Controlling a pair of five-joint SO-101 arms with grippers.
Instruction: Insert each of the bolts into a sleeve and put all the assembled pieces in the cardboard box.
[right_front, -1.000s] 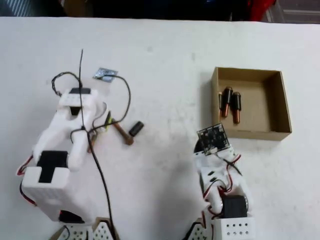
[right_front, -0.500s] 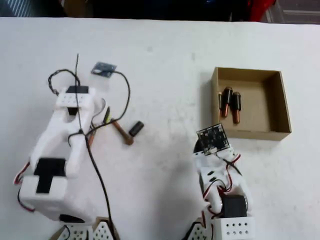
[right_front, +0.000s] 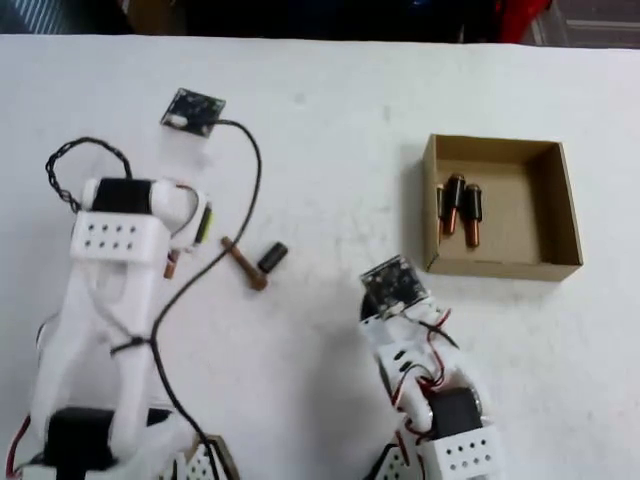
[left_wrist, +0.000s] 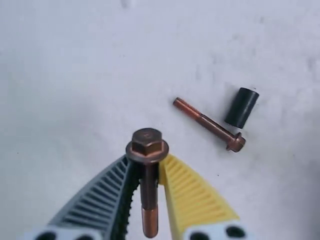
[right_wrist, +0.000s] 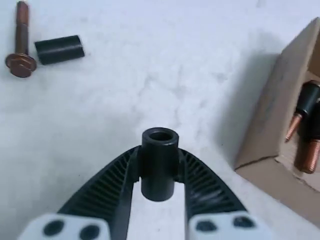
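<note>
My left gripper (left_wrist: 148, 167) is shut on a copper bolt (left_wrist: 146, 186), hex head up. In the high view this bolt (right_front: 172, 265) hangs at the left arm's tip. A second copper bolt (right_front: 243, 263) lies loose on the white table, with a black sleeve (right_front: 272, 256) just beside it. Between its black fingers my right gripper (right_wrist: 159, 172) holds another black sleeve (right_wrist: 159, 162), bore facing outward, above the table left of the cardboard box (right_front: 560, 205). Three assembled pieces (right_front: 458, 208) lie in the box's left half.
A small circuit board (right_front: 192, 111) on a black cable (right_front: 250, 195) sits at the left arm's tip. The right arm's camera board (right_front: 390, 280) sits near the box's front left corner. Bare white table (right_front: 330, 130) spreads between the arms and behind the box.
The left arm has risen and drawn back to the left, carrying a bolt off the table. The right arm has shifted left, away from the box's front corner.
</note>
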